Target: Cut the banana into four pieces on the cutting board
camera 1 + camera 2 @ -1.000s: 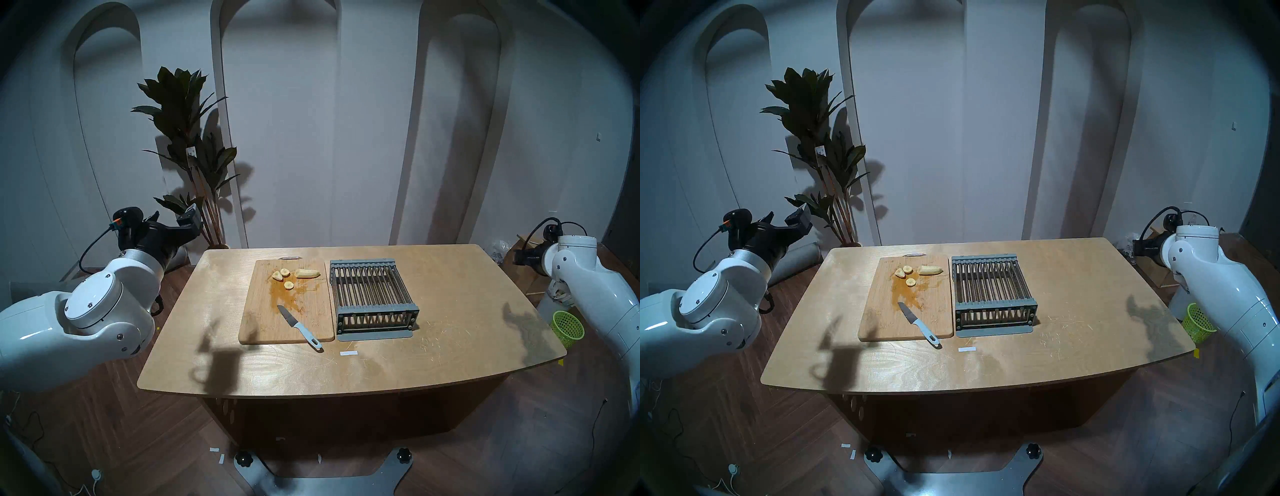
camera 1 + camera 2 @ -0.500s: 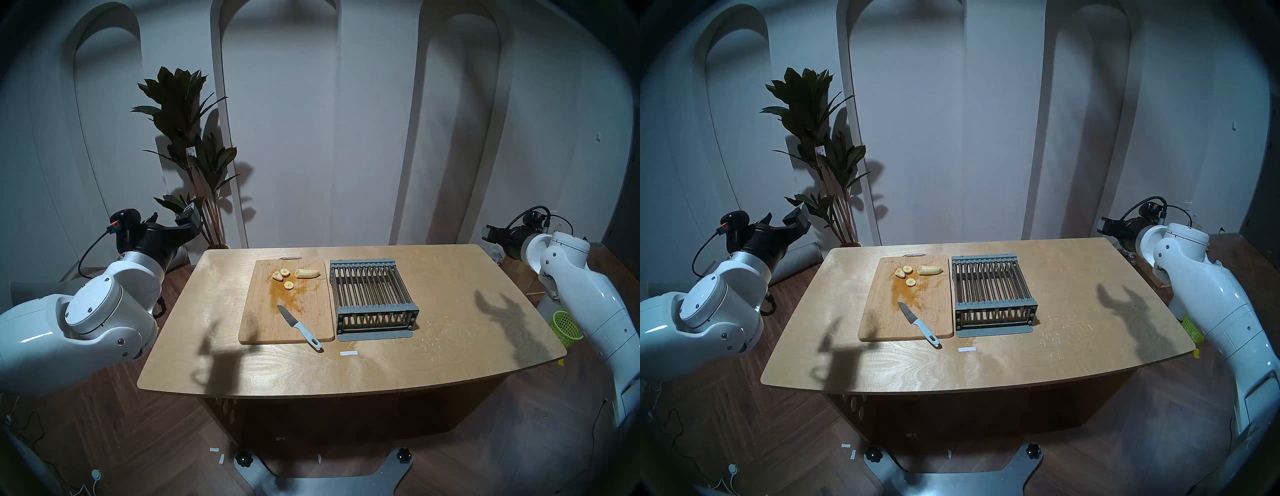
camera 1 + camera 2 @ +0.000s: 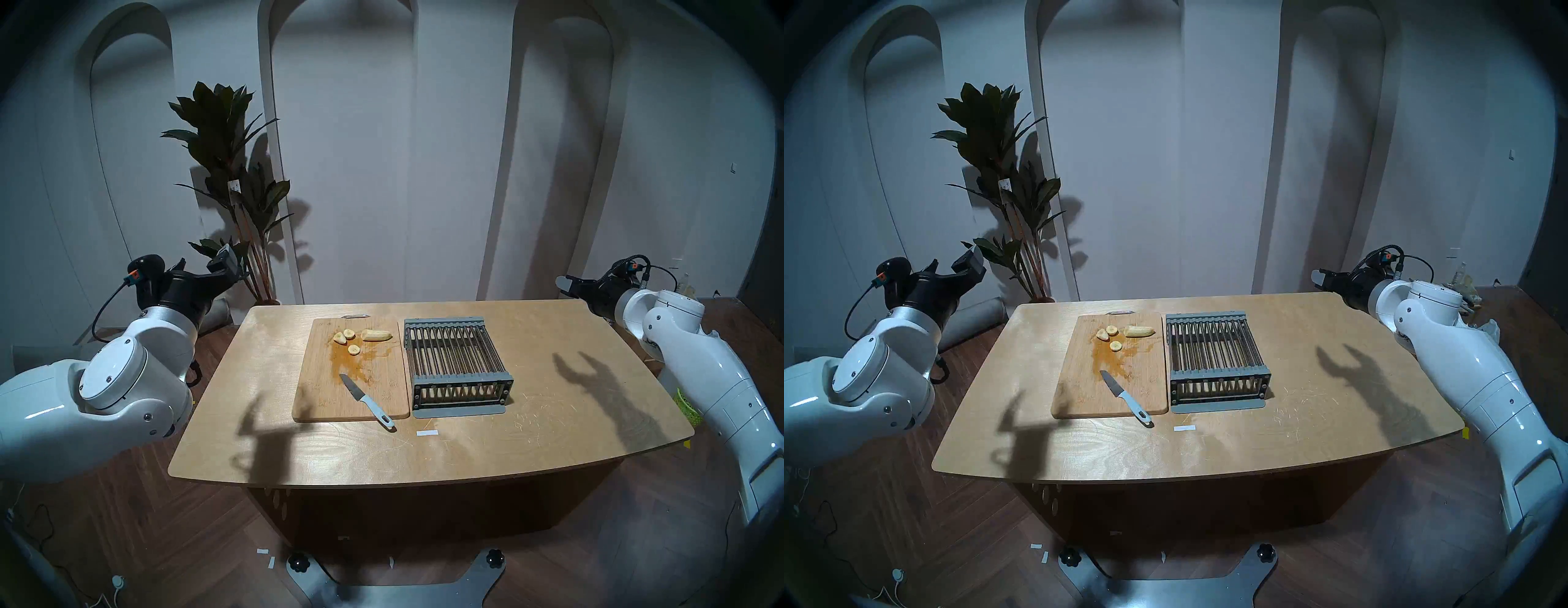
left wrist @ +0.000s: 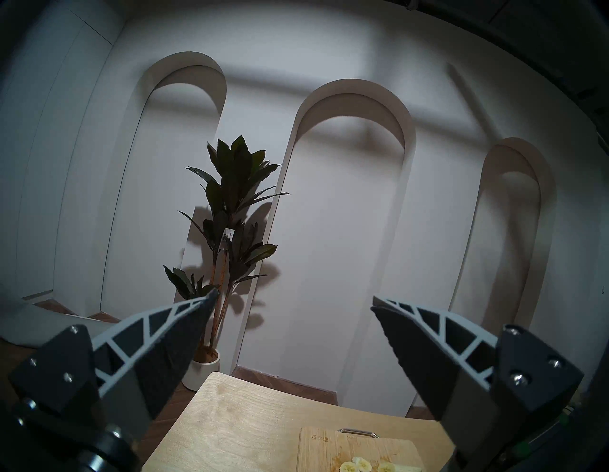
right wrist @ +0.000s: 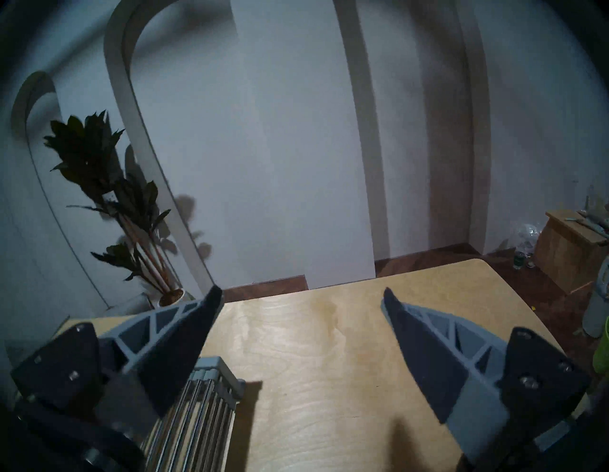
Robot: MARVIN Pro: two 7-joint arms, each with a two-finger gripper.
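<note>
Over the table's [image 3: 551,424] far right corner, the right gripper [image 3: 566,285] had swung in, jaws spread, empty. Left gripper [image 3: 203,265] gaped likewise. Banana [image 3: 376,335] pieces stayed at the cutting board's [image 3: 322,395] far end.

Light wooden table [image 3: 297,446] with rounded corners carries a rectangular light-brown bamboo cutting board [image 3: 314,395] and a grey slatted metal rack [image 3: 456,365], set side by side, nearly touching. Small white paper strip [image 3: 427,433] lies on the tabletop just in front of them.
</note>
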